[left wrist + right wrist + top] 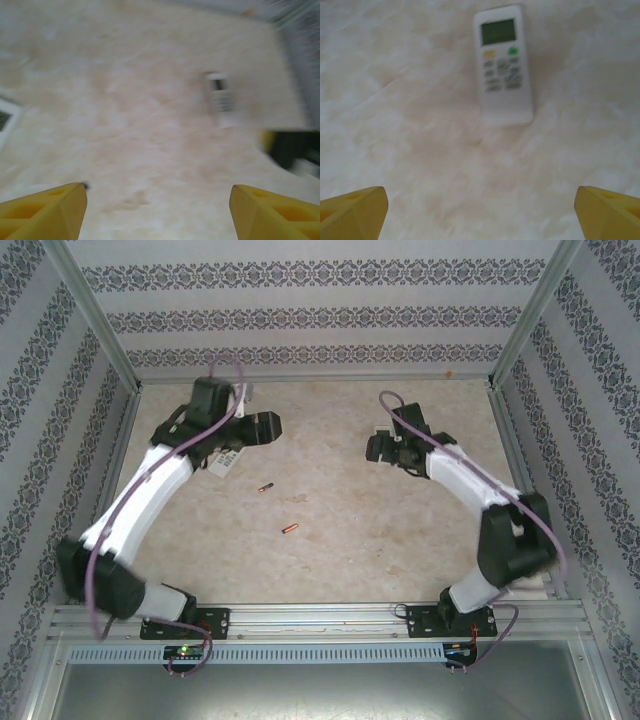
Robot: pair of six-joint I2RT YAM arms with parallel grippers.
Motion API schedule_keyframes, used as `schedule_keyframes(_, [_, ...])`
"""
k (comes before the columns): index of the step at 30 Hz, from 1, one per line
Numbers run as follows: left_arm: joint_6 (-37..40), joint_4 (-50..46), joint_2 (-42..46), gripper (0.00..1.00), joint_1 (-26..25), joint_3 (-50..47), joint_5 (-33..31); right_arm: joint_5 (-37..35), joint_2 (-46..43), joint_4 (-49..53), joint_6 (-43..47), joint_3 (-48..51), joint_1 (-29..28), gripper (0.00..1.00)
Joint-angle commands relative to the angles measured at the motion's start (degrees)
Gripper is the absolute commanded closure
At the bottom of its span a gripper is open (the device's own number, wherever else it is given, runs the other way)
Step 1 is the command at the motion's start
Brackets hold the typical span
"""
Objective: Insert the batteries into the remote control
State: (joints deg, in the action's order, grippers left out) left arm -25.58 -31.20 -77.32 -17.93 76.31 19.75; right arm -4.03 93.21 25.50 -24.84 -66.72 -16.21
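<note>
Looking barely started to me: one battery (265,486) and a second battery (291,529) lie loose on the counter (340,540), and nothing's loaded as far as I can see. The remote (502,65) sits buttons-up, so I'd guess it needs flipping and opening first. The left fingers (45,210) are spread wide and empty, and so are the right fingers (355,210). The remote lies ahead of the right fingers, apart from them, roughly centred between them. Both batteries sit nearer the left arm (150,490), untouched.

matt marbled table (350,570), white plastic remote (503,65) — smooth, metal frame rail (320,615)
</note>
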Motion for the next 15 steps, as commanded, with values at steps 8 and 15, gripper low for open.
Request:
schedule_keyframes(8, [-6.84,16.81,20.89,0.00,-0.38,-24.84,10.47,3.91,27.14,9.72,6.69,-21.88,3.73,0.03])
schedule_keyframes(15, [-9.06,16.06,18.95,0.00,-0.48,-25.69,9.83,1.04,31.06,14.00,9.24,-26.26,2.76,0.39])
